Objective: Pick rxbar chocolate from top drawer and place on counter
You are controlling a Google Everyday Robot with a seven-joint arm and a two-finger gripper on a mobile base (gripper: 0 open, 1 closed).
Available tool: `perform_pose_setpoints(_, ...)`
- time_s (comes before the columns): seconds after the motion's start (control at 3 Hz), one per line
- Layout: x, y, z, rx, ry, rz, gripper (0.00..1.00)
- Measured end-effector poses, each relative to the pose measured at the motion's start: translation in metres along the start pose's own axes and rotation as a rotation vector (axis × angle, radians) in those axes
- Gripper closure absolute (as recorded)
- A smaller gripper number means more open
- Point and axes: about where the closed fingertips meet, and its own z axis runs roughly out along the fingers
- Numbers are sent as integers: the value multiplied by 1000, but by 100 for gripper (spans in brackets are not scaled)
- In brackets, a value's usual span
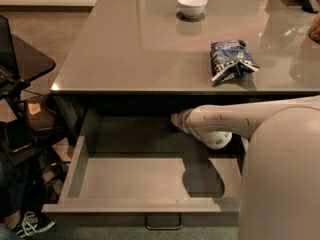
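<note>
Glossy grey bench [140,54] is filling the upper view. Below its front edge the top drawer [140,206] is standing open, w/ room at left & front. Robot arm [240,120] is reaching in from the right. Snack bag [231,60] & bowl [192,5] are sitting well apart on the bench. Hand [175,120] is sitting at the drawer's dark back, state: can't tell. Bar isn't showing, axis unknown.

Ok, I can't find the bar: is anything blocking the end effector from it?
Cannot tell: no bar shows. The end effector is at the back of the drawer, under the counter edge, whose shadow hides what's there.
</note>
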Motion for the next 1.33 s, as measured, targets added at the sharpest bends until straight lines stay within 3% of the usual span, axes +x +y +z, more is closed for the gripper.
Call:
perform_pose_setpoints(0.33,-6,0,-4,0,0,0,100)
perform_pose_setpoints(0.67,-9,-32,-52,79,-61,129,100)
perform_pose_setpoints(1.0,-24,-59,-73,154,-126,150,100)
perform_pose_setpoints(1.33,-24,-58,-72,153,-125,149,100)
